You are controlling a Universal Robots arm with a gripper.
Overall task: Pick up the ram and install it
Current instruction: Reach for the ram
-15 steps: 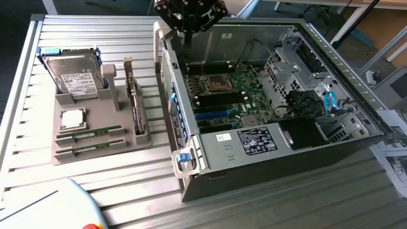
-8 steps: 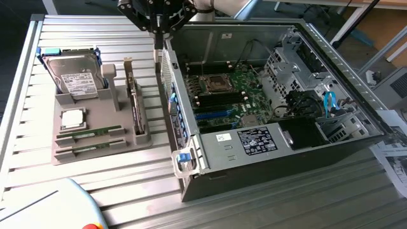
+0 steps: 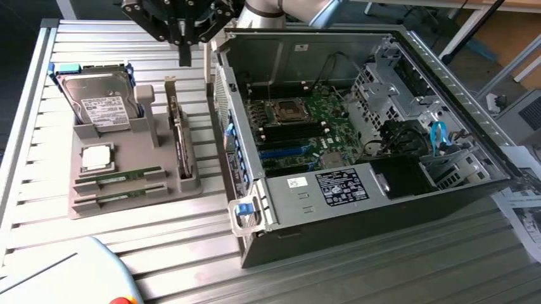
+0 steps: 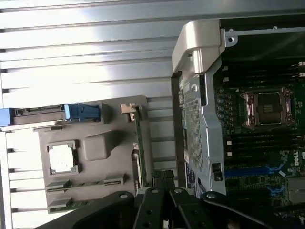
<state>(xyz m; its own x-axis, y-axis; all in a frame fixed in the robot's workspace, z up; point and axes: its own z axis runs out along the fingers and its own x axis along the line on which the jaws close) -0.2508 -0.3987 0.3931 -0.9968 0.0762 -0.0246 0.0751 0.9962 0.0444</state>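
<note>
The gripper point(image 3: 185, 62) hung closed and empty near the grey holder point(image 3: 110, 209), where the ram point(image 3: 118, 177) lay beside the processor point(image 3: 95, 157), hard drive point(image 3: 97, 104) and upright card point(image 3: 179, 142); the open computer case point(image 3: 270, 57) stood alongside.

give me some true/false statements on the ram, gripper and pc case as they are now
1. Two ram sticks lie in the gray holder. True.
2. The gripper holds a ram stick. False: it is shut on nothing.
3. The computer case is open, with its motherboard showing. True.
4. The hard drive sits inside the case. False: it stands in the holder.
</note>
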